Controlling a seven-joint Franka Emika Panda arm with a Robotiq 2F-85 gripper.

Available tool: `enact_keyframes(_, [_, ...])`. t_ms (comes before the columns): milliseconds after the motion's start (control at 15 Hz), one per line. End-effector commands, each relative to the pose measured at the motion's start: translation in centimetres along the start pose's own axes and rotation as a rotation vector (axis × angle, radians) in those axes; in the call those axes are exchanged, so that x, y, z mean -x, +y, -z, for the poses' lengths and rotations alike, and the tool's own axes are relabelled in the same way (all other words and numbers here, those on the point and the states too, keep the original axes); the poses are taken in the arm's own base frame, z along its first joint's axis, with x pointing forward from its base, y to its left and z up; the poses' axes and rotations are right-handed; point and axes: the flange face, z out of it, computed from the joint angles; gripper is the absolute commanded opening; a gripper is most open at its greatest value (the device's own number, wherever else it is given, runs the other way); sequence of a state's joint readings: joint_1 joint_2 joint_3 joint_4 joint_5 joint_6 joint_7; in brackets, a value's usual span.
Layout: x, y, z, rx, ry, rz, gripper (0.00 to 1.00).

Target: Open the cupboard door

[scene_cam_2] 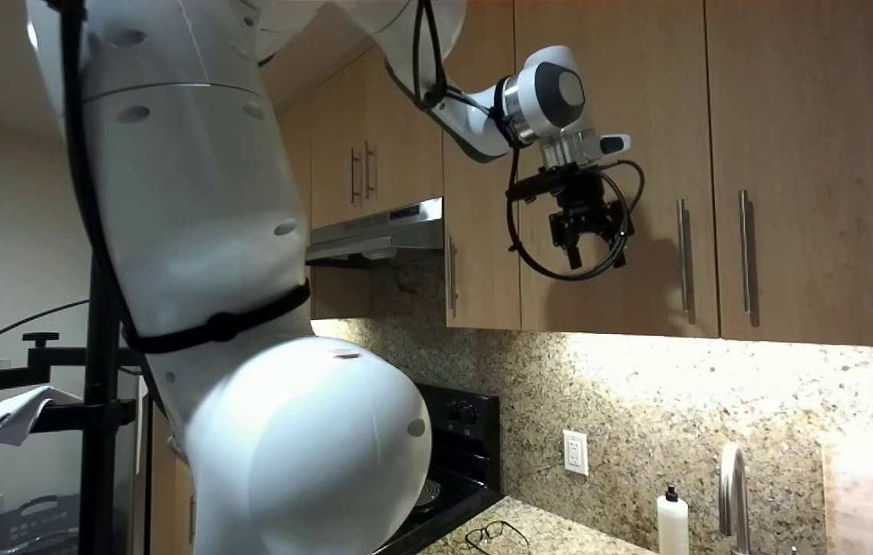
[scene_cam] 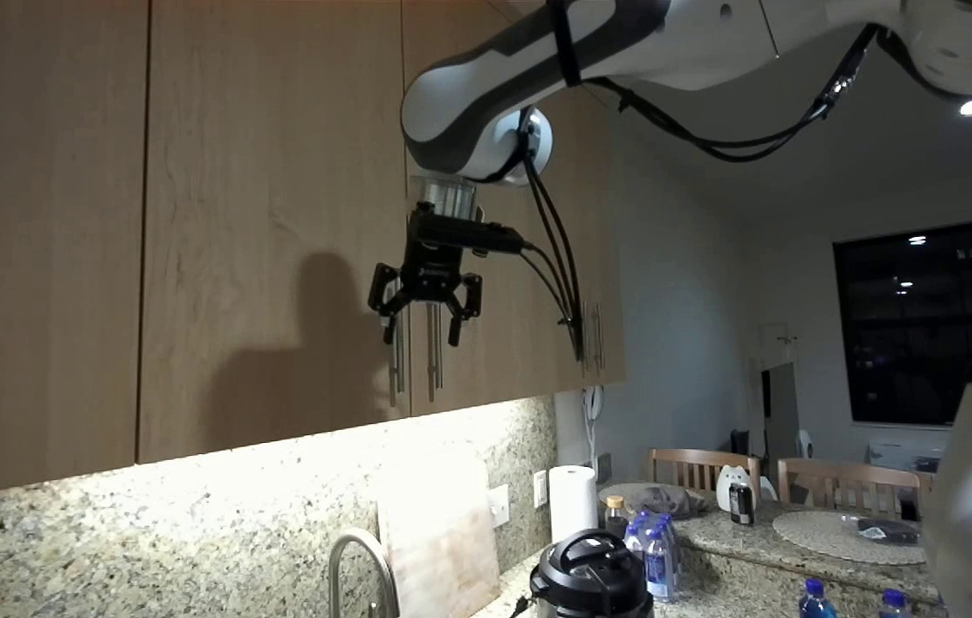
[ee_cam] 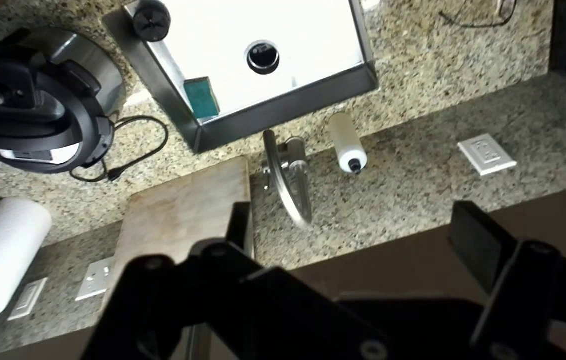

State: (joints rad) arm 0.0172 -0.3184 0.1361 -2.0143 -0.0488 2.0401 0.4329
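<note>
In an exterior view, the tool (scene_cam: pixel 421 331) points down in front of the closed cupboard door (scene_cam: pixel 271 206); its fingers (scene_cam: pixel 454 333) stand parted, grasping nothing. Labels on the water bottles (scene_cam: pixel 660 562) are unreadable. In an exterior view, the door's bar handle (scene_cam_2: pixel 683 254), long axis vertical, lies to the right of the tool (scene_cam_2: pixel 598 260); a sideways approach appears required. In the wrist view, the gap between fingers is vacant; no text is legible on the pressure cooker (ee_cam: pixel 28 110).
</note>
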Motion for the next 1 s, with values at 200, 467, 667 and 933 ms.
enact_keyframes(200, [0.1,-2.0,3.4,0.157,0.157,-0.187,1.0])
enact_keyframes(467, [0.4,-2.8,4.2,0.212,0.225,-0.299,1.0])
enact_keyframes(667, [1.1,-3.7,4.2,0.303,0.245,-0.372,1.0])
enact_keyframes(933, [2.5,-6.3,4.8,0.464,0.325,-0.441,1.0])
